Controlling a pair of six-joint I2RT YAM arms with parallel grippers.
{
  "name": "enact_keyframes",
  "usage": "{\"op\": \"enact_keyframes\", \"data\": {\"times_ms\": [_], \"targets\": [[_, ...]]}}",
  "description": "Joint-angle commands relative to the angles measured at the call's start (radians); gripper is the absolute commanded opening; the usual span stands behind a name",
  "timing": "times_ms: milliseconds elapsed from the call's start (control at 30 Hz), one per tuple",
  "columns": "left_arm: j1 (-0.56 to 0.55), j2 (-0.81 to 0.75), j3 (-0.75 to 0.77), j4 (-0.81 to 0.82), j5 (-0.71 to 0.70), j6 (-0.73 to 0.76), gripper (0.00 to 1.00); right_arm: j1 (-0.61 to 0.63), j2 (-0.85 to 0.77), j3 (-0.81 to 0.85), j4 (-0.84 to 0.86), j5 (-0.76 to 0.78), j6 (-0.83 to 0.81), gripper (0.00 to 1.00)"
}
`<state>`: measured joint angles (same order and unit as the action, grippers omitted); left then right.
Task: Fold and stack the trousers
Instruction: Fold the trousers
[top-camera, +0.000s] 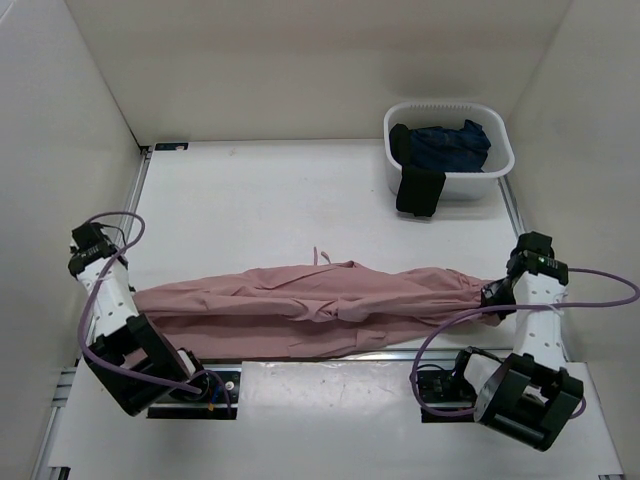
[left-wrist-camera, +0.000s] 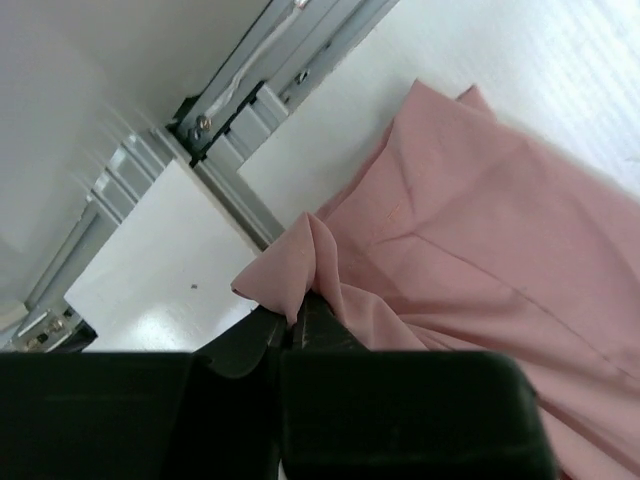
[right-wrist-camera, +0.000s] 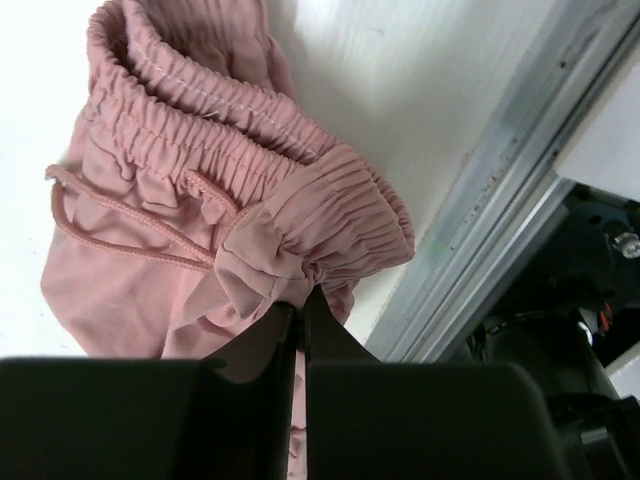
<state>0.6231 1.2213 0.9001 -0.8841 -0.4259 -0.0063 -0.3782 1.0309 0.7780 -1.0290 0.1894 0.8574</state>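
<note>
The dusty-pink trousers (top-camera: 310, 305) lie stretched left to right across the near part of the table, legs to the left, gathered waistband to the right. A drawstring (top-camera: 322, 256) sticks out at the far edge. My left gripper (top-camera: 135, 297) is shut on the leg hem (left-wrist-camera: 290, 275). My right gripper (top-camera: 492, 296) is shut on the gathered waistband (right-wrist-camera: 310, 230), with the drawstring (right-wrist-camera: 120, 235) loose beside it.
A white basket (top-camera: 497, 165) at the back right holds a dark blue garment (top-camera: 450, 145), with a black garment (top-camera: 419, 191) hanging over its front rim. A metal rail (right-wrist-camera: 500, 210) runs along the table's edge near the right gripper.
</note>
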Motion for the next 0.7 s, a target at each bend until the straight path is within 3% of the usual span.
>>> {"op": "enact_keyframes", "data": {"times_ms": [0,67,100,167,200,233,300,433,533,600,667], "targets": [[0.030,-0.032,0.016,-0.022,-0.085,0.006,0.14,-0.025,-0.023,0.009,0.007,0.108,0.018,0.04],[0.030,-0.052,-0.068,-0.023,-0.085,0.006,0.14,-0.025,-0.032,-0.019,0.017,0.108,0.029,0.20],[0.030,-0.052,-0.098,-0.023,-0.085,0.006,0.29,-0.025,-0.032,-0.045,0.017,0.108,0.040,0.30],[0.030,-0.052,-0.169,-0.023,-0.103,0.006,0.50,-0.045,-0.032,-0.056,0.017,0.108,0.049,0.57],[0.030,-0.052,-0.187,-0.023,-0.112,0.006,0.64,-0.045,-0.032,-0.068,0.017,0.108,0.049,0.77],[0.030,-0.062,-0.200,-0.023,-0.123,0.006,0.81,-0.045,-0.032,-0.068,0.004,0.108,0.049,0.82],[0.030,-0.062,-0.187,-0.036,-0.136,0.006,1.00,-0.045,-0.055,-0.037,-0.011,0.136,0.058,0.86],[0.021,0.003,0.105,-0.100,-0.111,0.006,1.00,0.047,-0.058,0.136,0.052,0.192,-0.087,0.89],[-0.032,0.134,0.406,-0.304,0.042,0.006,1.00,0.235,0.020,0.257,0.006,0.332,-0.127,0.88],[-0.095,0.199,0.462,-0.360,0.091,0.006,1.00,0.402,0.088,0.368,-0.076,0.505,-0.095,0.88],[-0.146,0.199,0.392,-0.360,0.069,0.006,0.94,0.568,0.129,0.438,-0.120,0.593,-0.039,0.84]]}}
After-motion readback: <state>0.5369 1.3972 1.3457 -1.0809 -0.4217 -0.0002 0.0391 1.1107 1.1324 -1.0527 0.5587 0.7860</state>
